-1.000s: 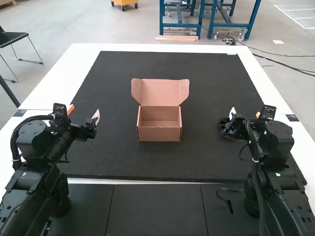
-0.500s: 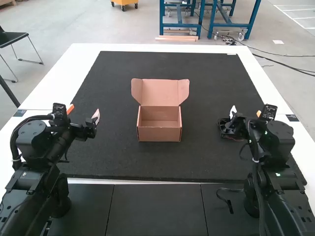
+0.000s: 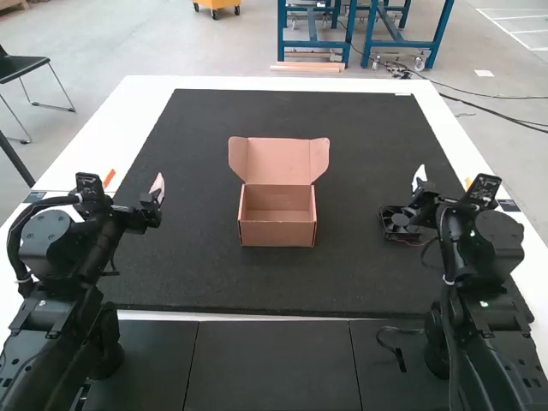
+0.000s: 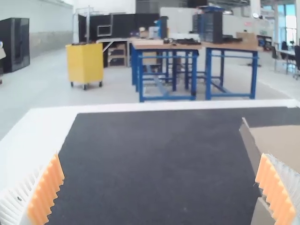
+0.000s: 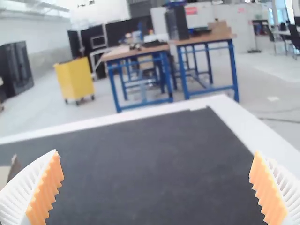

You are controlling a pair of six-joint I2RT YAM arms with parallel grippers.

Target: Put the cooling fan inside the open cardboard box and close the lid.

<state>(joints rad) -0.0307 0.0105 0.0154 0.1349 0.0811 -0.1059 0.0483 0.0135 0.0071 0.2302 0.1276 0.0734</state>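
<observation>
High view: black mat (image 3: pixel 197 154) covers most of the bench (image 3: pixel 103 128). The cardboard box (image 3: pixel 276 226) sits mid-mat, open, its lid flap (image 3: pixel 278 159) standing up on the far side. The cooling fan (image 3: pixel 396 223) lies on the mat close to the right edge, well apart from the box. The right gripper (image 3: pixel 443 181) is well above the fan's height with its fingers spread. The left gripper (image 3: pixel 133 182) is over the mat's left edge, also spread. Left wrist view: I see both orange pads (image 4: pixel 44 192) wide apart with bare mat between them, and the box wall by one pad. Right wrist view: pads again wide apart over mat, gripping nothing.
</observation>
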